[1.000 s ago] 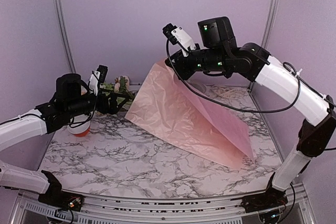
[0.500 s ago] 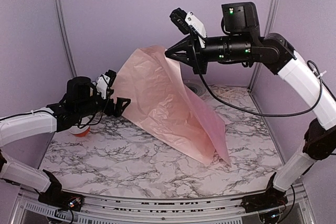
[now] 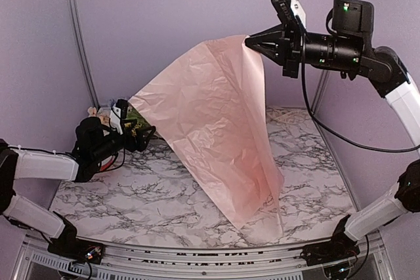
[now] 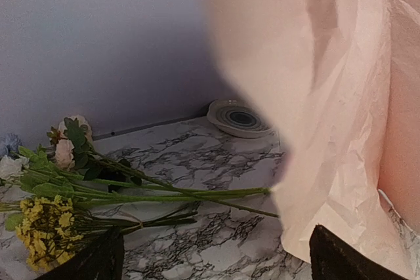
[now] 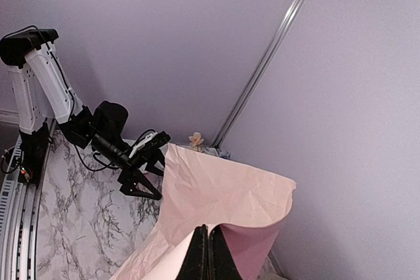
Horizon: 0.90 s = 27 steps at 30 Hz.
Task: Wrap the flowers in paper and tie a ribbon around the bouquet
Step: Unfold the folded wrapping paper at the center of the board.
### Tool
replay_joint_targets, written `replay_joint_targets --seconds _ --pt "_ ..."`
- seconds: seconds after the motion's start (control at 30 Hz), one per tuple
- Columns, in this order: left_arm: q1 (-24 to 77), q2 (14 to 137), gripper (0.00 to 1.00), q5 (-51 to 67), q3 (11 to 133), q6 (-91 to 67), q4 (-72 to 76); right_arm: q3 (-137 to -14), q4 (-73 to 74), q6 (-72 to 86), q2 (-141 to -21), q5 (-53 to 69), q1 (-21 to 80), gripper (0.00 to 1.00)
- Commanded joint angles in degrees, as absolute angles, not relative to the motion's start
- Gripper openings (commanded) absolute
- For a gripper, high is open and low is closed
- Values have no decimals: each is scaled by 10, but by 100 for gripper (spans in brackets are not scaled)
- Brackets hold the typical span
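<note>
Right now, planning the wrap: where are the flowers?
Left wrist view: the flowers lie lower left on the table, ahead of the left gripper, stems toward the hanging paper.

Soft, even light, faint shadows; the paper (image 4: 262,50) blurred up close (left wrist view).

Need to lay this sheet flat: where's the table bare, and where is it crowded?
Bare marble lies along the near edge of the table, from the left gripper to the hanging paper, and right of the paper. Crowded: the back wall, with the flowers and the plate.
</note>
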<state>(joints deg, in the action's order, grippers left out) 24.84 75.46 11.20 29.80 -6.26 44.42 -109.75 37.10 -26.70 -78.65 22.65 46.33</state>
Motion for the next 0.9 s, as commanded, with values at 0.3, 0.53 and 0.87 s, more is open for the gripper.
replay_joint_targets --seconds 0.3,0.53,0.87 --pt "268 1074 99 355 398 -386 1000 -1083 346 -267 -773 237 449 0" --pt "304 1062 1 263 397 -320 937 -1076 348 -263 -768 216 447 0" --pt "335 711 0 197 295 -160 555 -1057 300 -191 -755 -27 443 0"
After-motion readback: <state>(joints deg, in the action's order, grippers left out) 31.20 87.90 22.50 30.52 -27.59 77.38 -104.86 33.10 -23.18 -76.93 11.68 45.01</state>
